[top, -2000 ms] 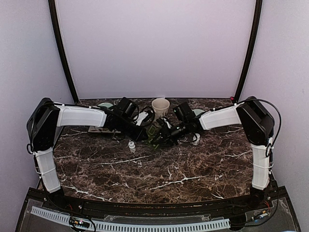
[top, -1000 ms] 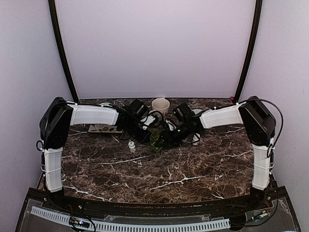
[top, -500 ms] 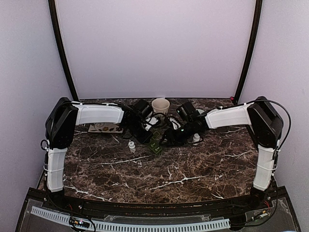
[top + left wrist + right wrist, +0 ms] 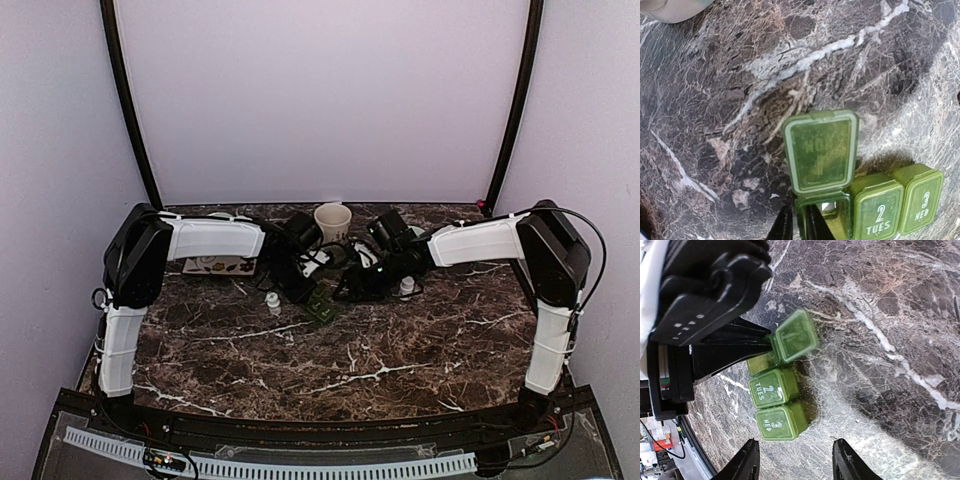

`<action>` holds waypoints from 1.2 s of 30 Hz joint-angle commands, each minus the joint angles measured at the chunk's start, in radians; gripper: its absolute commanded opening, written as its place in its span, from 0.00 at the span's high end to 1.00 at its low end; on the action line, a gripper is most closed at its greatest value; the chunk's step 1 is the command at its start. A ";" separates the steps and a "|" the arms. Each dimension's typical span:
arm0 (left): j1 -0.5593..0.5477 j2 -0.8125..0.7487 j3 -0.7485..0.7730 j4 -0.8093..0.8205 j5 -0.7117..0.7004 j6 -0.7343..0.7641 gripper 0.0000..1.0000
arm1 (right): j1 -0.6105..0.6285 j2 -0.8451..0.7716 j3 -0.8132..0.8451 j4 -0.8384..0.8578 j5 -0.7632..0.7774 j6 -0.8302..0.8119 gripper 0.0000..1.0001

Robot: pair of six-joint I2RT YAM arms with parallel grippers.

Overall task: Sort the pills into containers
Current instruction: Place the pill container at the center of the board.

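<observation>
A green pill organizer point(image 4: 875, 207) lies on the marble table point(image 4: 730, 100), and shows in the top view as the pill organizer point(image 4: 322, 309). Its MON lid point(image 4: 821, 151) stands open. The TUES cell point(image 4: 772, 388) and the WED cell point(image 4: 780, 422) are closed. A white pill point(image 4: 828, 206) lies in the open cell. My left gripper point(image 4: 800, 227) is slightly open astride that cell's left wall, one finger inside and one outside. My right gripper point(image 4: 796, 465) hangs open just off the WED end, touching nothing. Its fingers point(image 4: 747, 465) are half open.
A cream cup point(image 4: 333, 218) stands behind the grippers. A small white bottle point(image 4: 272, 302) sits left of the organizer and another white bottle point(image 4: 407, 288) to the right. A patterned tray point(image 4: 215, 265) lies at the back left under the left arm.
The organizer has come down and now rests on the table. The left arm has swung right. The right gripper has drawn back from the organizer.
</observation>
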 commanded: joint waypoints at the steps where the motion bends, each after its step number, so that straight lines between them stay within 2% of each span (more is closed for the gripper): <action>1: -0.003 0.005 0.038 -0.054 -0.022 -0.012 0.86 | -0.002 -0.035 -0.006 0.004 0.016 -0.013 0.51; 12: -0.003 0.000 0.088 -0.078 -0.047 -0.057 0.60 | -0.002 -0.046 -0.002 -0.013 0.030 -0.028 0.50; 22: -0.004 -0.083 0.112 -0.106 -0.088 -0.124 0.50 | 0.013 -0.074 0.028 -0.079 0.100 -0.071 0.50; 29: -0.004 -0.291 -0.041 -0.030 -0.184 -0.190 0.43 | 0.055 -0.105 0.103 -0.154 0.255 -0.132 0.50; 36: -0.004 -0.529 -0.311 0.126 -0.281 -0.290 0.38 | 0.131 -0.072 0.249 -0.233 0.414 -0.211 0.51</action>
